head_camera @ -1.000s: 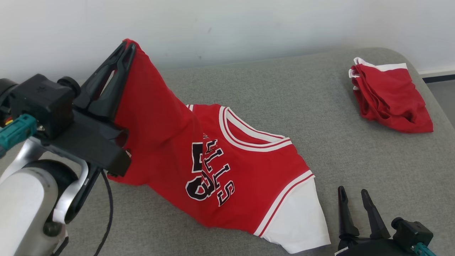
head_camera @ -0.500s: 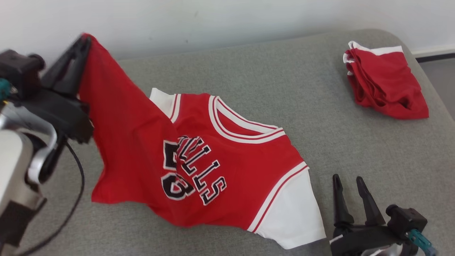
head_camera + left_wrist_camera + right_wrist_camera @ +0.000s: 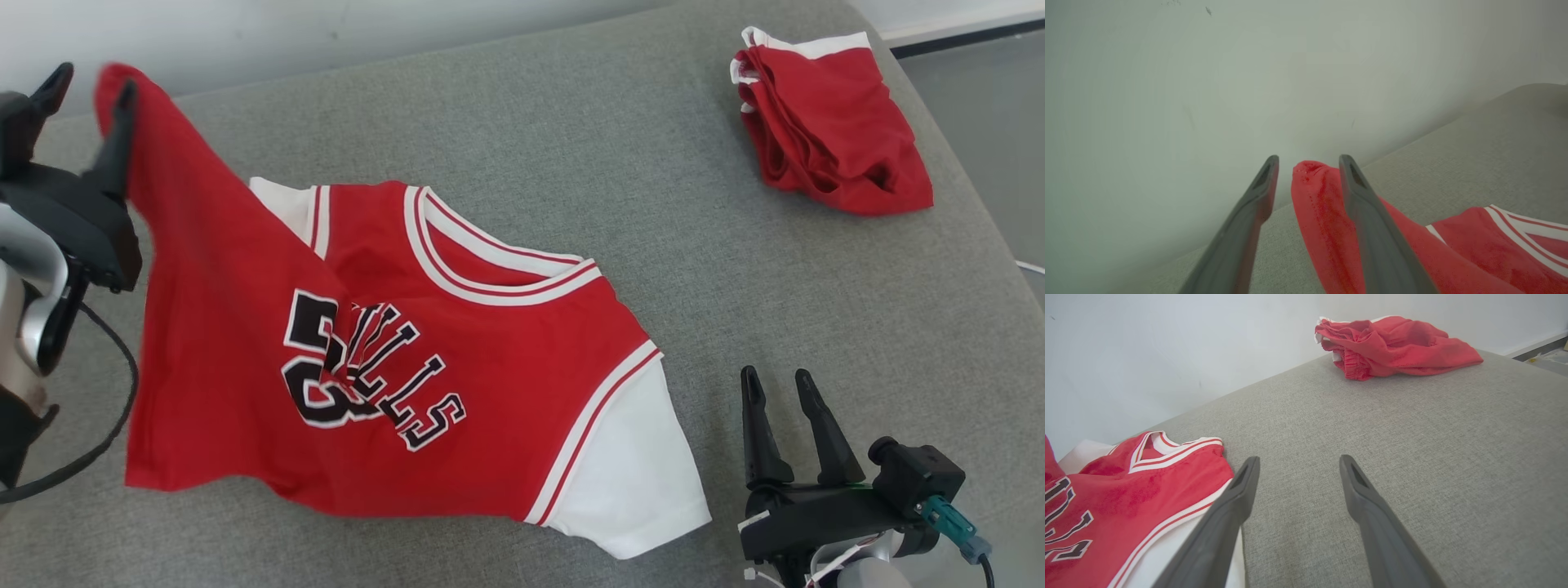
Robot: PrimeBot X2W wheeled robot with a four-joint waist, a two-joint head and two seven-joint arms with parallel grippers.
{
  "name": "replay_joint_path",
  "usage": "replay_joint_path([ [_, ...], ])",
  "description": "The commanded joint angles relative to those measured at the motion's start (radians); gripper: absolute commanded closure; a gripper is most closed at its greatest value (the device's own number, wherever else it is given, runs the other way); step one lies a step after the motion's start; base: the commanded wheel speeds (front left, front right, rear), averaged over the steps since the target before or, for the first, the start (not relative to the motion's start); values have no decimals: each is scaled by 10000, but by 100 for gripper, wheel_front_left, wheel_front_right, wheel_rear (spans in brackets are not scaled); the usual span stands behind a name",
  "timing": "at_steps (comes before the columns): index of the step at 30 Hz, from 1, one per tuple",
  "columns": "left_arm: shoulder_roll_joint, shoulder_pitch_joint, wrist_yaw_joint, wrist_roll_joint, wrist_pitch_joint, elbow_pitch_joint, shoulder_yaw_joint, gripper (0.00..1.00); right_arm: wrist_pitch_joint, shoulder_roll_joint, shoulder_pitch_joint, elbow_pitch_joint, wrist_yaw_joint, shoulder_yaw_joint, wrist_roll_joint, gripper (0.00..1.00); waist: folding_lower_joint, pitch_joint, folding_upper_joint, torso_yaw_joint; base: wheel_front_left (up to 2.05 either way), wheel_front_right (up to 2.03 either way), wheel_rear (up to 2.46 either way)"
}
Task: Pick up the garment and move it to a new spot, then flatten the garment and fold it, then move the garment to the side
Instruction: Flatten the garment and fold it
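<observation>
The garment (image 3: pixel 506 367) is a red jersey with white sleeves and black lettering, spread mostly flat on the grey cushion (image 3: pixel 735 269). Its lower left corner is still raised at my left gripper (image 3: pixel 86 86). In the left wrist view the left gripper (image 3: pixel 1308 161) stands open, and that red corner (image 3: pixel 1314 204) hangs between the fingers, leaning on the right one. My right gripper (image 3: pixel 775 384) is open and empty, just right of the jersey's white sleeve. In the right wrist view, the right gripper (image 3: pixel 1298 461) points over bare cushion, the jersey (image 3: pixel 1147 477) at its left.
A second red garment (image 3: pixel 824 131) lies bunched at the cushion's far right corner, also seen as red cloth (image 3: pixel 1396 343) in the right wrist view. A pale wall (image 3: pixel 326 33) runs behind. The cushion edge drops to the floor (image 3: pixel 980 122) at right. A black cable (image 3: pixel 114 408) hangs by my left arm.
My left gripper has opened and moved left, letting go of the jersey's corner; the jersey lies more spread out. The head camera has tilted, shifting the whole picture. The right gripper stays open.
</observation>
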Motion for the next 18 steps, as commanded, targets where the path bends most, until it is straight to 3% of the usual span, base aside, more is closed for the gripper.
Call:
replay_joint_path([
  [1, -23, -90, -55, -160, -75, 147, -37, 0, -2, 17, 28, 6, -19, -7, 53, 0, -2, 79, -1, -63, 0, 0, 0],
  [7, -266, 192, -45, -764, -661, 633, -475, 0, -2, 14, 138, 101, -19, -25, -97, 0, -2, -272, -1, 280, 0, 0, 0],
  [18, -460, 2439, -36, -1894, -1252, -178, -1180, 0, -2, 14, 703, 206, -19, -229, -237, 0, -2, -1150, -1, 1267, 0, 0, 0],
])
